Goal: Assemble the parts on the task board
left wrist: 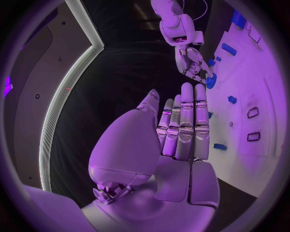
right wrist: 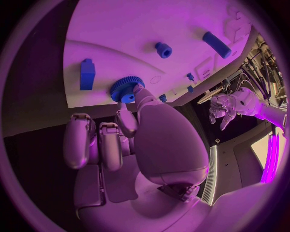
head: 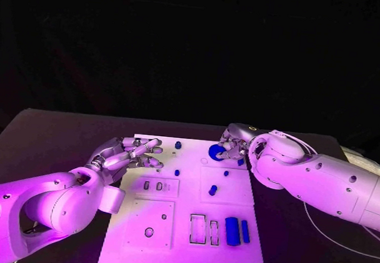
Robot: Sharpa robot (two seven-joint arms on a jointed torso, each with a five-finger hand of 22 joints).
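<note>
while the right hand (head: 234,145) pinches the blue gear (head: 217,152), it sits at the task board's (head: 182,256) far edge.
left hand (head: 132,154) hovers at the board's left edge, fingers apart, holding nothing.

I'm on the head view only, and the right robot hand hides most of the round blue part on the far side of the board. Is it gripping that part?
Observer: In the right wrist view, one fingertip of the right robot hand touches the toothed rim of the round blue part. I cannot tell whether it has a full grip.
Operator: Is the part flat on the board?
Observer: Yes, it lies flat on the task board, close to the board's edge.
Operator: Anything in the left robot hand?
Observer: No. The left wrist view shows the left robot hand with a bare palm, fingers straight and side by side.
</note>
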